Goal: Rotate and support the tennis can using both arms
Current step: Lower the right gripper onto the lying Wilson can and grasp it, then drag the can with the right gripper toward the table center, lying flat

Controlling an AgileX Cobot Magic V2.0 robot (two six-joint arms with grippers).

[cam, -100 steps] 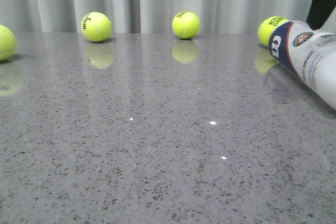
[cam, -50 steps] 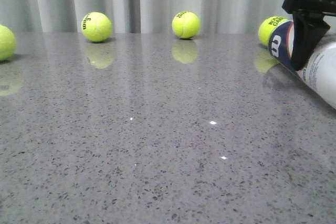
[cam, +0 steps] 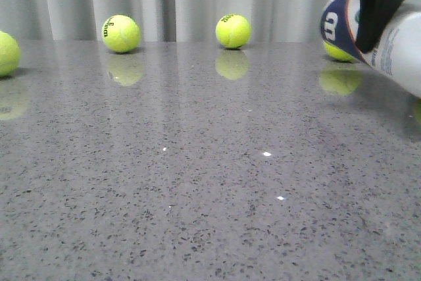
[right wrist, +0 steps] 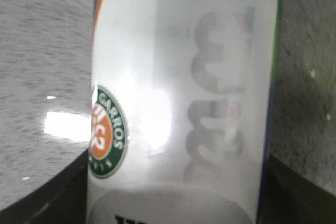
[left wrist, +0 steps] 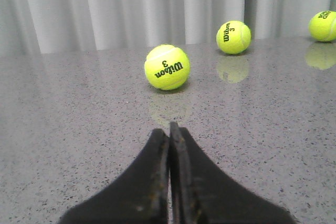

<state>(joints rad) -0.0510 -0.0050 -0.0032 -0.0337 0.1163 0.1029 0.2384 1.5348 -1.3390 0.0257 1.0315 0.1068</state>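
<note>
The tennis can (cam: 402, 47) is white with a navy end and a white "W". It hangs tilted at the far right of the front view, its navy end raised clear of the table. My right gripper (cam: 375, 21) is shut on the can near that end, with one black finger across its front. In the right wrist view the can (right wrist: 184, 103) fills the frame between the fingers (right wrist: 37, 205), and the Roland Garros emblem shows. My left gripper (left wrist: 169, 132) is shut and empty, low over the table. It points at a tennis ball (left wrist: 167, 66) and does not show in the front view.
Tennis balls lie along the back of the grey speckled table (cam: 210, 182): one at the left edge (cam: 5, 52), one at back left (cam: 121, 33), one at back centre (cam: 233, 31), and one partly behind the can (cam: 339, 51). A grey curtain hangs behind.
My right gripper came down over the can lying on the table and shut on it. It has lifted the navy end off the table, up and a little left. The balls have not moved.
</note>
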